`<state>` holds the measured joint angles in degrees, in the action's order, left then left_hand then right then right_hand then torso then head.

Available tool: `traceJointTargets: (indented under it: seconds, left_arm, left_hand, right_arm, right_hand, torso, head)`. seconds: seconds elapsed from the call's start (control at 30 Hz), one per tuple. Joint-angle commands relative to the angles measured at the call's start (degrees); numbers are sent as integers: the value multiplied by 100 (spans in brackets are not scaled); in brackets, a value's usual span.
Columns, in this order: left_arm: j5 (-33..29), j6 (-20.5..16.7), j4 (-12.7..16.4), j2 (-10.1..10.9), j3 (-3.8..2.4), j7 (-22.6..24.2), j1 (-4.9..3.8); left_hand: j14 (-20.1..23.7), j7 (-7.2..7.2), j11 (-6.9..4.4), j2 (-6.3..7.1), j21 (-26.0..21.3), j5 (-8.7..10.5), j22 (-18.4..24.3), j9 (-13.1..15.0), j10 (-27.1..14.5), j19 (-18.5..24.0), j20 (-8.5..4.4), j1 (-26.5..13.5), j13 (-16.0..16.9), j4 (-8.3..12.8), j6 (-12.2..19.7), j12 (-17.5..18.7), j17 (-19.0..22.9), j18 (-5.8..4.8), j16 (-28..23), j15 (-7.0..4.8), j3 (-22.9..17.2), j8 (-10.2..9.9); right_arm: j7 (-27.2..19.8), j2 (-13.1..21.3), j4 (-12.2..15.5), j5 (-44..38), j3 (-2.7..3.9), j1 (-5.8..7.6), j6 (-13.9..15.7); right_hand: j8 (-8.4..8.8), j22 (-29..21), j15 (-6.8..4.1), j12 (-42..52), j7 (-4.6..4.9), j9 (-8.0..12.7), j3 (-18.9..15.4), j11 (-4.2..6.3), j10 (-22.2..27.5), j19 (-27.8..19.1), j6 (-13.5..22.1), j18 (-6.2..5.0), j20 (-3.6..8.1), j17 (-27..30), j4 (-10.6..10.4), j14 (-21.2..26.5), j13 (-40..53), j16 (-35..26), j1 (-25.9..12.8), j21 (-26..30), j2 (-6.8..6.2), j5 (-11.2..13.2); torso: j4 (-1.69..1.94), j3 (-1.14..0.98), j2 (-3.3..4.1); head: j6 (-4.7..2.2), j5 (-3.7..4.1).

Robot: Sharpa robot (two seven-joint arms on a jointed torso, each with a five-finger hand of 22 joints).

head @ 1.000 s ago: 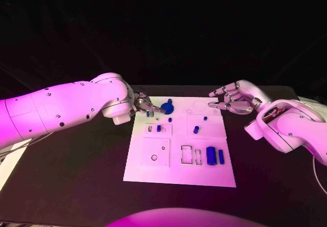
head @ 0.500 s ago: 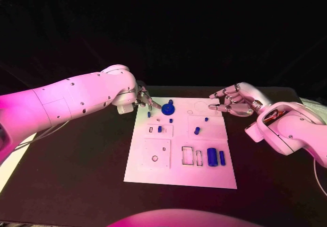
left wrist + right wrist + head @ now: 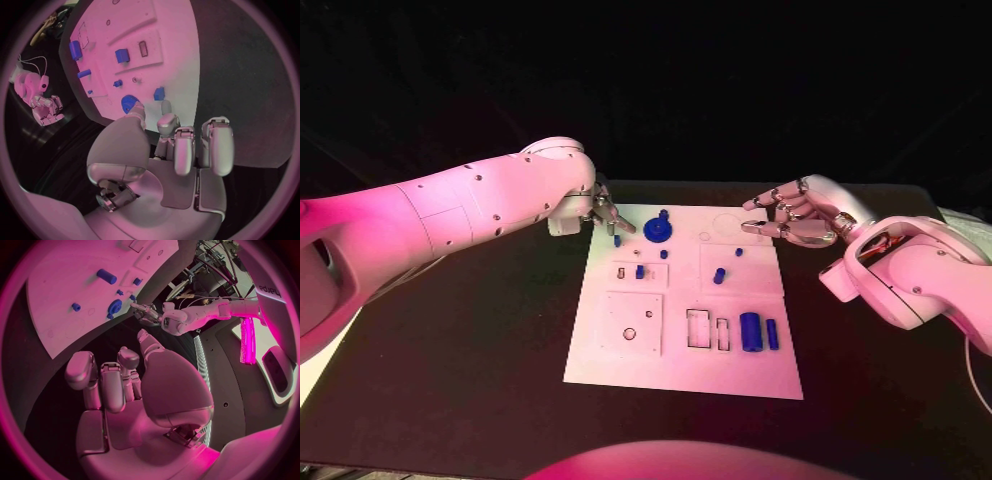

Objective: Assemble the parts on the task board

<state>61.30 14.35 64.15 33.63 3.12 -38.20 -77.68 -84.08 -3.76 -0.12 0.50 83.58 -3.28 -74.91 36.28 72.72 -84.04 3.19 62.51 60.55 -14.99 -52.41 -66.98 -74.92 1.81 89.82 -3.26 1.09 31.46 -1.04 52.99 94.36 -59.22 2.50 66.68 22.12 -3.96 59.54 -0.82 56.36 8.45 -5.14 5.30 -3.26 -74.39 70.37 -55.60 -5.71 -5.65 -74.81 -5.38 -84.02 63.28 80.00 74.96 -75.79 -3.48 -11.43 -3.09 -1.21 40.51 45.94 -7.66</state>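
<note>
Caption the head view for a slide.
Both hands, left and right, hover empty at the far corners of the white task board, blue parts scattered on it.

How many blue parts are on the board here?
8 at least: gear and peg by the left hand; four small pieces across the board's middle; two cylinders near its front right. The hand may hide more.
</note>
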Motion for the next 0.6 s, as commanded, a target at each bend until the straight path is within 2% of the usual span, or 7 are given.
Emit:
traceJointTargets:
  seconds: [0.03, 0.33, 0.6]
  left_arm:
    - [129, 109, -38, -13, 4, 51, -2]
    - [66, 214, -46, -1, 9, 49, -1]
    - [39, 386, -35, 13, 10, 48, -1]
  left_hand:
    - [-592, -1, -9, -61, 21, -27, -605, 16, 53, -133, -35, 1, 22, 6, -11, -43, -1508, 40, 18, -29, 46, 32]
    - [-592, 5, -14, -84, 41, -26, -635, 74, 78, -151, -42, 15, 62, -29, 8, -85, -1508, 33, 18, -34, 107, 69]
    - [-592, 29, -35, -202, 54, -34, -663, 240, 93, -166, -60, 272, 85, 40, 40, -123, -1508, 27, 18, -52, 144, 171]
  right_arm:
    - [-21, -5, -2, 4, 0, -6, -100]
    - [-20, -20, -17, 6, 0, -10, -105]
    - [-18, -26, -26, 6, 0, -14, -110]
  right_hand:
    - [-28, -5, 0, -27, -4, -6, -39, -5, 43, -25, -34, -42, 3, 5, -6, -255, -5, -31, 48, 23, -5, -27]
    - [-28, -5, 0, -27, -4, -6, -39, -5, 43, -25, -34, -42, 3, 5, -6, -255, -5, -31, 48, 23, -5, -27]
    - [-28, -5, 0, -27, -4, -6, -39, -5, 43, -25, -34, -42, 3, 5, -6, -255, -5, -31, 48, 23, -5, -27]
  torso:
    - [-5, -2, -7]
    - [-1, -1, -8]
    - [-3, -6, -2]
  head:
    - [14, -14]
    - [20, -10]
    - [21, -19]
